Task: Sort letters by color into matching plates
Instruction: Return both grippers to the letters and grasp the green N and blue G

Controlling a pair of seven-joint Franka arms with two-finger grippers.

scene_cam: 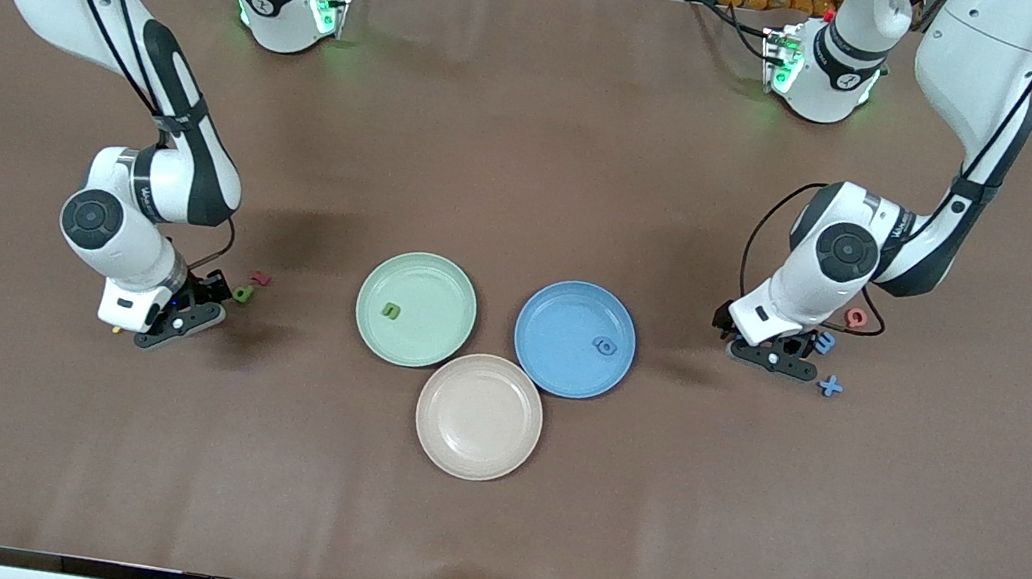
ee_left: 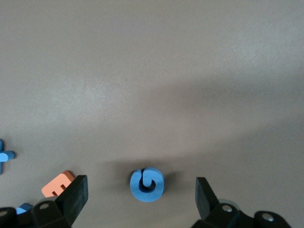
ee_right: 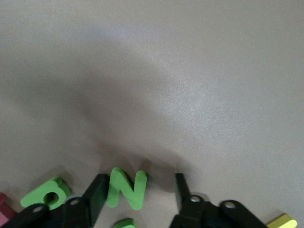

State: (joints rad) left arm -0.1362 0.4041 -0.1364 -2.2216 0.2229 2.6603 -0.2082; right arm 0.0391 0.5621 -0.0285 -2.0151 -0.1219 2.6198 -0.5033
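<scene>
Sorting is only started: green plate (scene_cam: 415,308) and blue plate (scene_cam: 575,338) hold one letter each. Right gripper (ee_right: 137,194) straddles green N (ee_right: 126,188), not yet clamped; left gripper (ee_left: 142,194) stands wide around blue letter (ee_left: 147,184).

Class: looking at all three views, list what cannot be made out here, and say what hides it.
- Front view: which letters lie on the green plate and blue plate; too small.
- Right wrist view: a green letter cut off by the picture's edge.
- Front view: the right gripper hides the green N.
</scene>
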